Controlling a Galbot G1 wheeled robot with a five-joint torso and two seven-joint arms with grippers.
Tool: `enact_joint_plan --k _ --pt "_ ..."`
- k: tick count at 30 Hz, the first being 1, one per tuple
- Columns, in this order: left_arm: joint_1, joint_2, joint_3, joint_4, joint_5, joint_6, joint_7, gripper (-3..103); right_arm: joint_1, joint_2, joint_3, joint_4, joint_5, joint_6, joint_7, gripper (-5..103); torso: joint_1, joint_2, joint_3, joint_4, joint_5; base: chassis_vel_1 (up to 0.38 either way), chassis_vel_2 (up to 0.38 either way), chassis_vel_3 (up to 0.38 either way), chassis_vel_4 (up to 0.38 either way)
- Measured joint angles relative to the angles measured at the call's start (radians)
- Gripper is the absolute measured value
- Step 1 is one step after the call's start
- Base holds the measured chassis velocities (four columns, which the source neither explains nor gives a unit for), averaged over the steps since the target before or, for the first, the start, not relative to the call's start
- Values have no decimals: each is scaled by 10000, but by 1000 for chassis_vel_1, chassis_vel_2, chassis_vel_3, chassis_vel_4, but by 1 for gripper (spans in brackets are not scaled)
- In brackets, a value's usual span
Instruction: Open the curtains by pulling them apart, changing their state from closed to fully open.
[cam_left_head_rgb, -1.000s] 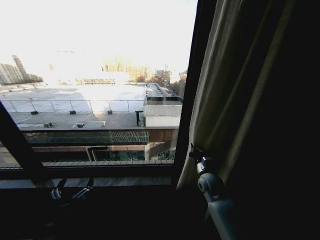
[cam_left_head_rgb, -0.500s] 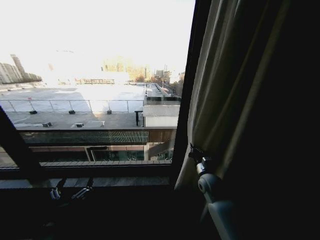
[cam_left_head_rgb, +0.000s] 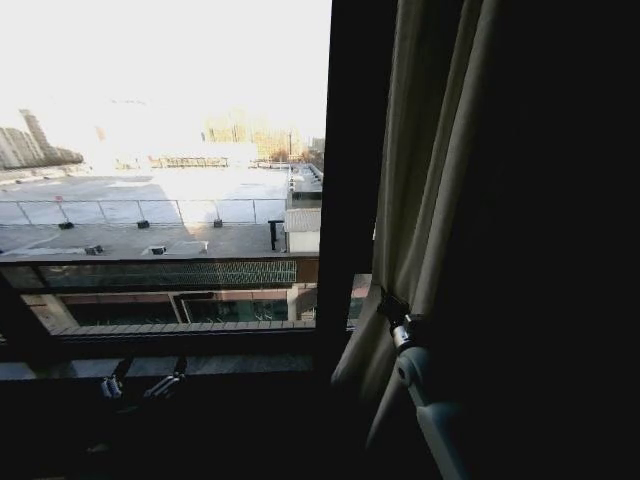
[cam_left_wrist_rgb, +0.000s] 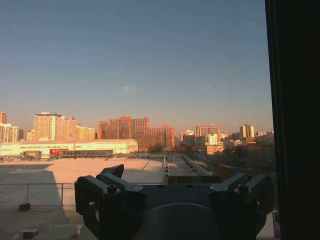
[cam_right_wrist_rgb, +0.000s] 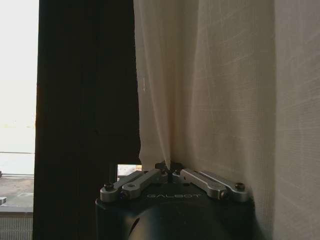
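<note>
Head view: the right claw (cam_left_head_rgb: 391, 312) is clenched on the curtains (cam_left_head_rgb: 430, 180), now bunched farther right of the window frame (cam_left_head_rgb: 350, 180) than before. The left claw (cam_left_head_rgb: 140, 383) hangs released below the sill. Opening is far from complete.

Your right arm (cam_left_head_rgb: 440, 420) is a pale grey tube ending in a rounded joint with a dark round cap, then a narrower silver-and-black wrist. The right pincer (cam_right_wrist_rgb: 170, 167) has a black housing stamped "GALBOT" in small grey letters, with flat silver link bars on each side, each pinned by dark screws. Your left pincer (cam_left_wrist_rgb: 172, 172) is all matte black: chunky blocky knuckles, each topped by a round-headed bolt, over a smooth domed body. In the head view the left pincer (cam_left_head_rgb: 143, 385) shows two slim dark prongs with silvery bases.
</note>
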Motion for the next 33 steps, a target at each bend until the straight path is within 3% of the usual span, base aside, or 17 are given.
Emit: enact_joint_plan --k 15,33 --pt "18 -50 58 -2 -3 -23 1 100 350 -185 969 -636 235 -172 414 0 1 0 0 0 -1 -10 -17 9 15" --pt "31 -34 35 -55 -36 -147 10 100 2423 -893 2608 -4091 385 -352 2494 0 0 0 0 0 0 0 0 0 0"
